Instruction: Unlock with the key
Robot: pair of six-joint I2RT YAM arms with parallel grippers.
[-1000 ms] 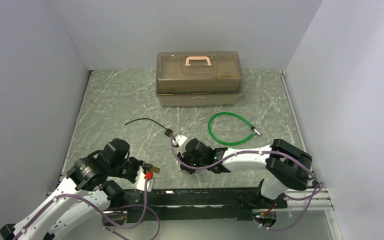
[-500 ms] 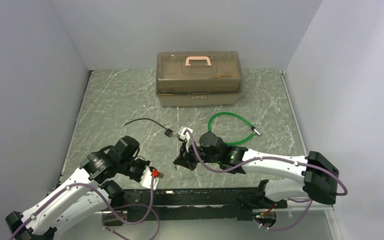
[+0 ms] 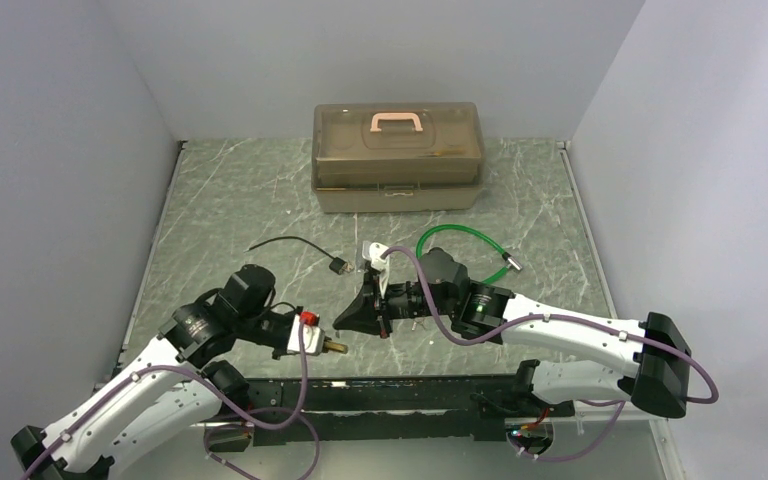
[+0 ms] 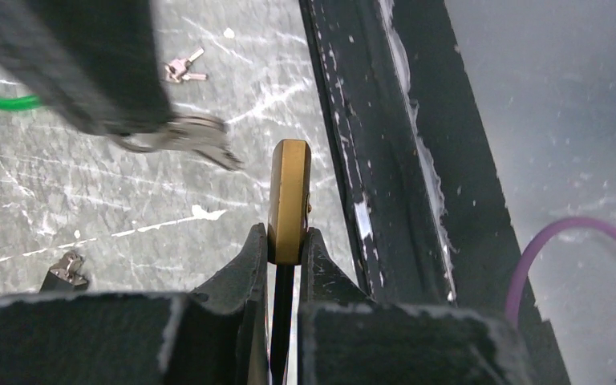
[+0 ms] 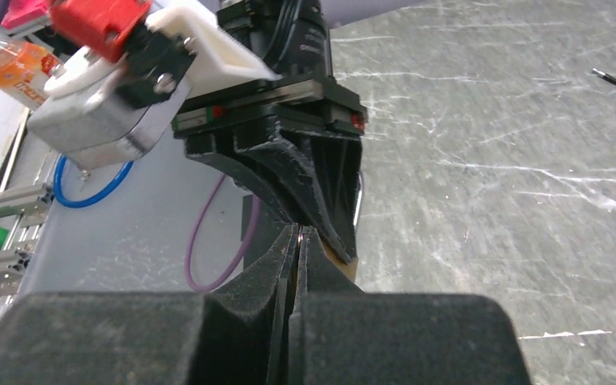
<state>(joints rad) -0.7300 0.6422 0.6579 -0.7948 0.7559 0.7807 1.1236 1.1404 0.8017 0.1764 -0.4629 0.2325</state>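
Jaws, left: the left gripper (image 4: 287, 241) is clamped on the padlock (image 4: 289, 200), one finger on each flat face
Jaws, right: the right gripper (image 5: 298, 241) is pinched together on the key (image 4: 188, 136), which shows only as a thin metal edge between its fingers
Padlock: held off the table (image 3: 230, 190), edge-on to the left wrist camera; brass-coloured, smooth, with rounded corners
Key: silvery and flat; its tip is just beside the padlock, not touching it
Toolbox (image 3: 397, 157): well beyond the padlock, at the far wall; translucent brown plastic, rectangular, lid down; what is inside cannot be told
Handle (image 3: 396, 122): pale pink, lying flat on the toolbox lid
Loose keys (image 4: 183, 68): small, metal, lying on the table beyond the padlock
Green cable (image 3: 460, 258): glossy, curled into a loop with a metal tip; beyond the padlock, towards the toolbox
Black cable (image 3: 295, 245): thin, with a blocky plug at one end; beyond the padlock
Table: grey-green stone look with white veins
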